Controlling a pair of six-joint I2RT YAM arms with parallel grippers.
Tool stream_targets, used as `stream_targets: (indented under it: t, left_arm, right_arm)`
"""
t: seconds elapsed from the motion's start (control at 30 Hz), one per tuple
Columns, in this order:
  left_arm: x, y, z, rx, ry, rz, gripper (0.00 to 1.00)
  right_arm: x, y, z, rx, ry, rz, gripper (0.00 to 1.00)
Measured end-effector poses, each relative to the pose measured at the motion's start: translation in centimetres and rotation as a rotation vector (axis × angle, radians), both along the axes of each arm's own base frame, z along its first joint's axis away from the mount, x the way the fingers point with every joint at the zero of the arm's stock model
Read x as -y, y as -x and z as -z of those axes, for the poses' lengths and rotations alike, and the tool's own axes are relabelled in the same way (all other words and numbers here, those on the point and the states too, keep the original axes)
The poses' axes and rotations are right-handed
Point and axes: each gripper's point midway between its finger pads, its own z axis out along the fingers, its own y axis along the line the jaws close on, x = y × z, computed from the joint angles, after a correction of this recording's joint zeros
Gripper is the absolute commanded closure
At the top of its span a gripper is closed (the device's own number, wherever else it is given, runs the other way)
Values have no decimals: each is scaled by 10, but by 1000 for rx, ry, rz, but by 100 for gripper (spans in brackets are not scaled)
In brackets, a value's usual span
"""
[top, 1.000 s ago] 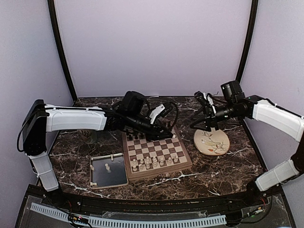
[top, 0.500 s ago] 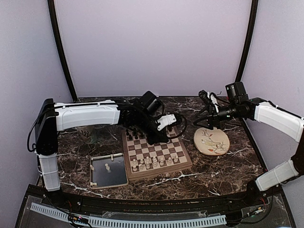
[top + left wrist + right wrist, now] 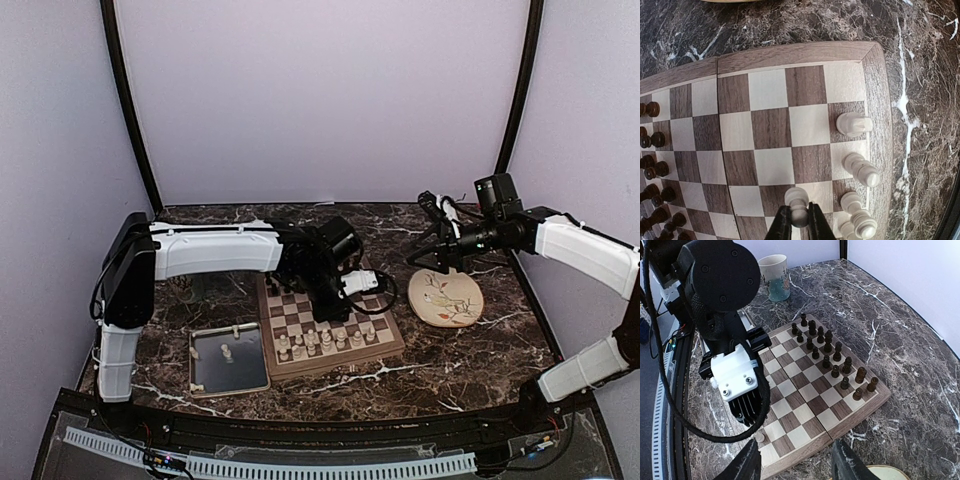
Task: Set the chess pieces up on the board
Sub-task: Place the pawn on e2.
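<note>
The board (image 3: 283, 318) lies mid-table. Dark brown chess pieces (image 3: 829, 356) stand in its two far rows, and cream-white pieces (image 3: 325, 343) stand along its near rows. My left gripper (image 3: 799, 222) is shut on a cream-white pawn (image 3: 798, 206) and holds it upright just over a square in the second near row, beside three white pieces (image 3: 861, 169) in the edge row. It also shows in the top view (image 3: 328, 312). My right gripper (image 3: 797, 465) is open and empty, hovering at the plate's far-left rim (image 3: 432, 262).
A grey metal tray (image 3: 200, 375) left of the board holds four white pieces (image 3: 226, 352). A round floral plate (image 3: 447, 298) lies right of the board. A mug (image 3: 775, 270) stands at the far left, behind the left arm (image 3: 210, 250).
My left arm has sunk over the middle of the board, carrying the pawn down toward the white rows. My right gripper has shifted slightly at about the same height.
</note>
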Motion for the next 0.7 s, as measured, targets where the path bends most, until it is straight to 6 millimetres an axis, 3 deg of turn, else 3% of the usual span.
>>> stream_targets:
  t: [0.2, 0.53, 0.7]
  left_arm:
    - [-1, 0, -3, -3, -9, 2, 89]
    - [-8, 10, 20, -72, -70, 23, 89]
    - [-10, 12, 21, -80, -80, 27, 89]
  right_arm:
    - [0, -1, 3, -5, 4, -2, 52]
    - [0, -1, 4, -2, 6, -6, 52]
    - [0, -1, 5, -3, 7, -6, 52]
